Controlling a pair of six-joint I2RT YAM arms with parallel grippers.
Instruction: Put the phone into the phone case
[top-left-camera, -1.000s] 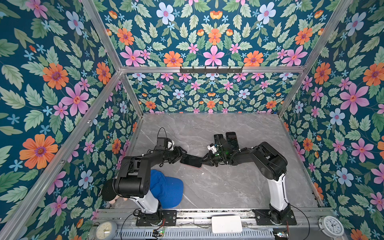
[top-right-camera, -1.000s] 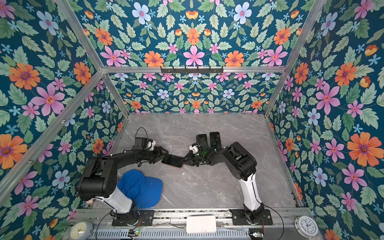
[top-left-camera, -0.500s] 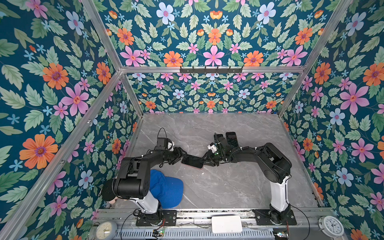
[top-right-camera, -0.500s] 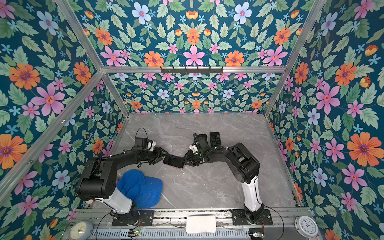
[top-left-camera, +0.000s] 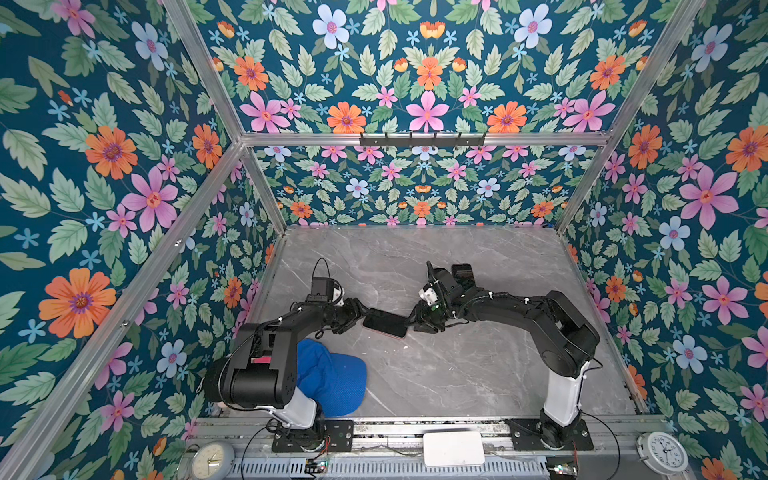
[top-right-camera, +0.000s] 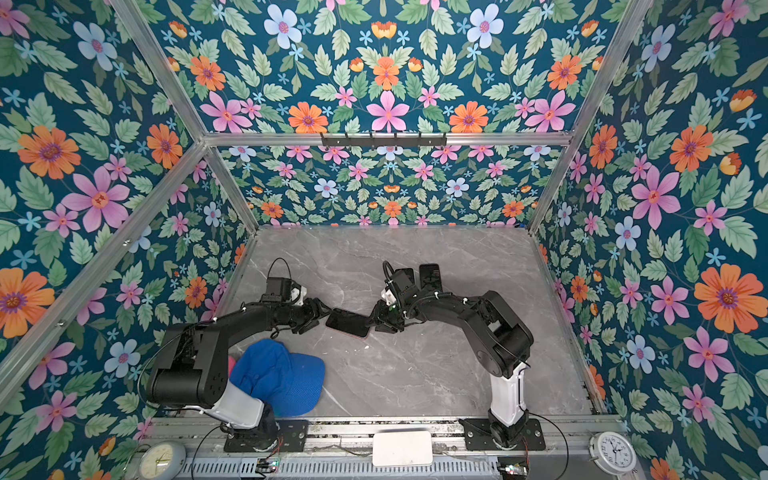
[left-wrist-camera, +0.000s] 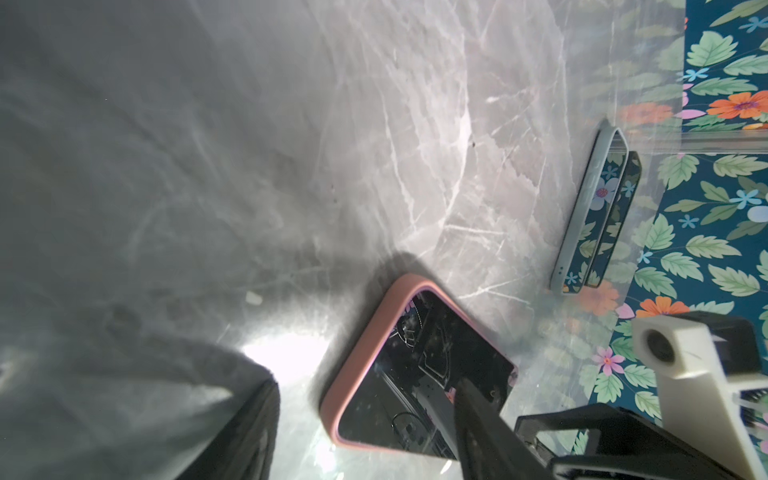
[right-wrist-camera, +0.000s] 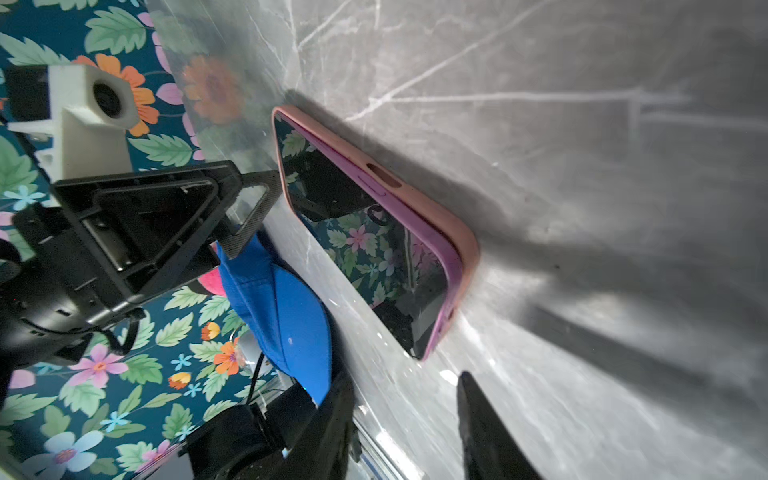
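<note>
A phone (top-left-camera: 385, 323) (top-right-camera: 348, 323) lies on the grey marble table, its dark screen up and its right end sticking up out of the rim of a pink phone case (left-wrist-camera: 365, 332) (right-wrist-camera: 432, 224). My left gripper (top-left-camera: 358, 315) (left-wrist-camera: 365, 436) is open at the phone's left end. One of its fingers (left-wrist-camera: 486, 419) reaches over the screen and the other stands clear of the case. My right gripper (top-left-camera: 415, 323) (right-wrist-camera: 405, 419) is open just off the phone's right end, with only bare table between its fingers.
Two more phones lie side by side at the back, one in a light-blue case (left-wrist-camera: 590, 208) and one dark (top-left-camera: 462, 272). A blue cap (top-left-camera: 332, 382) (top-right-camera: 278, 374) lies beside the left arm's base. Floral walls stand on three sides.
My right gripper has opened and its arm has stretched out lower. The phone and my left gripper have hardly moved.
</note>
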